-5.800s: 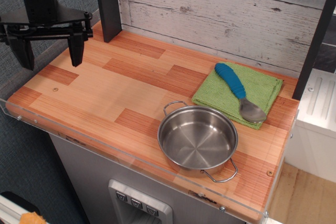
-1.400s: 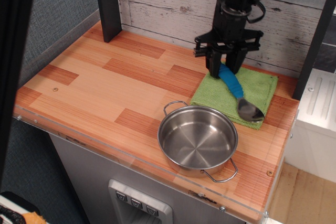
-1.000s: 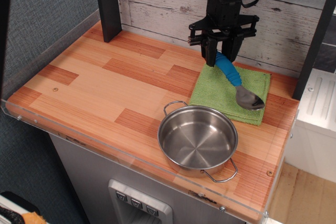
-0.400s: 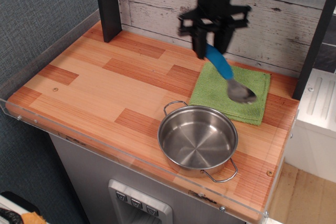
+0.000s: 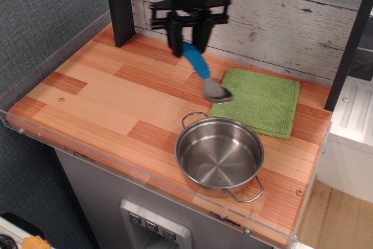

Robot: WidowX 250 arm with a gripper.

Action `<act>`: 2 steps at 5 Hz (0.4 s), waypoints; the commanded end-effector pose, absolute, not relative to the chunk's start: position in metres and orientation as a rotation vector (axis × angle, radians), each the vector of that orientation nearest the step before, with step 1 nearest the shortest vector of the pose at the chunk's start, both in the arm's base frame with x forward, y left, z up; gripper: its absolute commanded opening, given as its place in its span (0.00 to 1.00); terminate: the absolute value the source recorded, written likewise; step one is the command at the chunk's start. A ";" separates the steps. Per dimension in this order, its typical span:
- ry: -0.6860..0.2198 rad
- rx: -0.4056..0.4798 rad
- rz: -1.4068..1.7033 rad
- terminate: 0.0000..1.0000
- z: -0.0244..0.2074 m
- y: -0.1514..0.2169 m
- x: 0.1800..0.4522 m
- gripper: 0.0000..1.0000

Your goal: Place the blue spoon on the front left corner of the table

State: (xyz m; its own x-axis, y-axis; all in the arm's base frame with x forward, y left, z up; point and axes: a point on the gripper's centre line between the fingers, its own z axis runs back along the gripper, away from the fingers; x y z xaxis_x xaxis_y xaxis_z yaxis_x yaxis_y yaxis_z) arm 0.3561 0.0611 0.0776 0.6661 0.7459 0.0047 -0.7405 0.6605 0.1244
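Observation:
My gripper hangs over the back middle of the wooden table and is shut on the top of the blue spoon. The spoon hangs in the air, its blue ribbed handle slanting down to the right and its silver bowl low over the left edge of the green cloth. The front left corner, a reddish-brown block behind the clear acrylic rim, lies far to the left and nearer the camera, with nothing on it.
A steel pot with two wire handles stands at the front right. A folded green cloth lies behind it. A dark post stands at the back left, another at the right edge. A plank wall closes the back.
My gripper closed on the spoon on the green cloth, lifted it, and has carried it leftward off the cloth toward the table's middle. The cloth shifted slightly.

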 end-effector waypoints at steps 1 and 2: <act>0.033 0.188 0.562 0.00 0.082 0.120 0.349 0.00; 0.051 0.188 0.473 0.00 0.073 0.143 0.343 0.00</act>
